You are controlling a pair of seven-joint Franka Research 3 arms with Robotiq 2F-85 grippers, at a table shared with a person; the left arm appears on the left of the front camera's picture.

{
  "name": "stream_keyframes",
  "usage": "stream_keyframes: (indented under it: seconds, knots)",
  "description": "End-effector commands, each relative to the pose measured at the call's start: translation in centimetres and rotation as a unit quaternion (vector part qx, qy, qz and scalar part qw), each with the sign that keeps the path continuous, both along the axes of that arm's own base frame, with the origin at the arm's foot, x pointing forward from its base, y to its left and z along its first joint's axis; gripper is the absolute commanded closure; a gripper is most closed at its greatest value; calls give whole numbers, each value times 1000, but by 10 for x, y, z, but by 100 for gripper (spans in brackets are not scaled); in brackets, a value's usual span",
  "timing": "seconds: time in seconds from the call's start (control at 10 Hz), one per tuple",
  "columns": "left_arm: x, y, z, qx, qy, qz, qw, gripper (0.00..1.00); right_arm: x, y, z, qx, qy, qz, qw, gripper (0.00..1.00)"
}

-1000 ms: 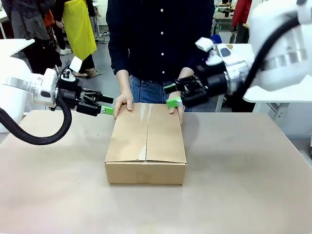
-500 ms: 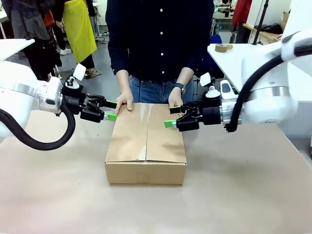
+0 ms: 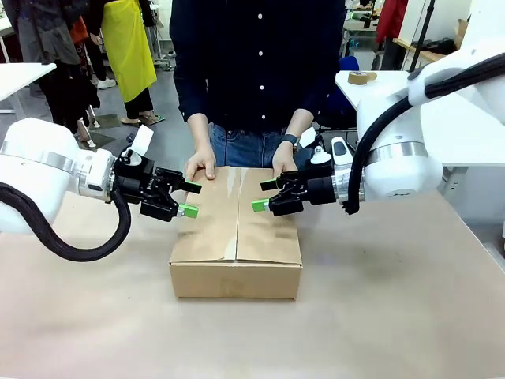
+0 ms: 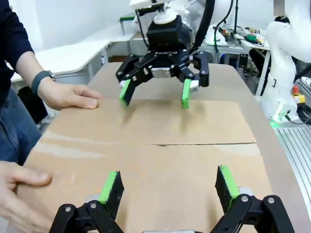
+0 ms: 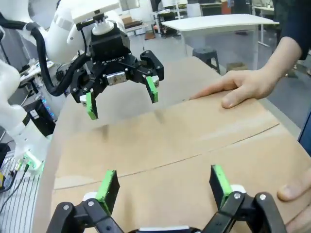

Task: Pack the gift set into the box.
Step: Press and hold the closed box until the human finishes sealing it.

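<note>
Front view, closed box (image 3: pixel 236 233), on table (image 3: pixel 394 316)

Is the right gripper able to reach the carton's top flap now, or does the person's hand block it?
Probably yes: the open right gripper hangs above the carton's flap, and the person's hand rests farther back, at the far edge.

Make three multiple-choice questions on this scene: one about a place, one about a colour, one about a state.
1. Where do the person's hands rest? A) behind the person's back B) on the far edge of the box C) inside it
2. What colour are the pads of the left hand and right hand? A) red B) blue C) green
3. The top flaps are A) shut flat B) standing upright C) torn off
1 B: fingers lie on its top. 2 C: bright green. 3 A: they meet flat.
</note>
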State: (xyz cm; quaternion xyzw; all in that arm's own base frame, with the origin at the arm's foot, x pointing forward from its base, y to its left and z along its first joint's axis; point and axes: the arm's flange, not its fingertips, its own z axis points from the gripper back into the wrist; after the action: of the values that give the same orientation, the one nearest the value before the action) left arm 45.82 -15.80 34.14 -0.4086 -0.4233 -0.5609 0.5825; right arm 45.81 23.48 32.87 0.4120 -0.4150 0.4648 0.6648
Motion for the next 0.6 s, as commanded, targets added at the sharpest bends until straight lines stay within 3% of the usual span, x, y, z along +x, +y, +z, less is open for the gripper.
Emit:
stream_keyframes:
  seconds: [0.0, 0.3, 0.5]
  knots:
    - [1, -6, -8, -3, -11, -1, 1000, 0, 9, 10, -9, -10, -31, 30, 999, 0]
    - [3, -19, -27, 39, -2, -14, 999, 0, 6, 15, -15, -68, -45, 16, 997, 0]
    - [4, -25, -30, 61, 6, -16, 998, 0, -6, 17, -24, -140, -40, 57, 988, 0]
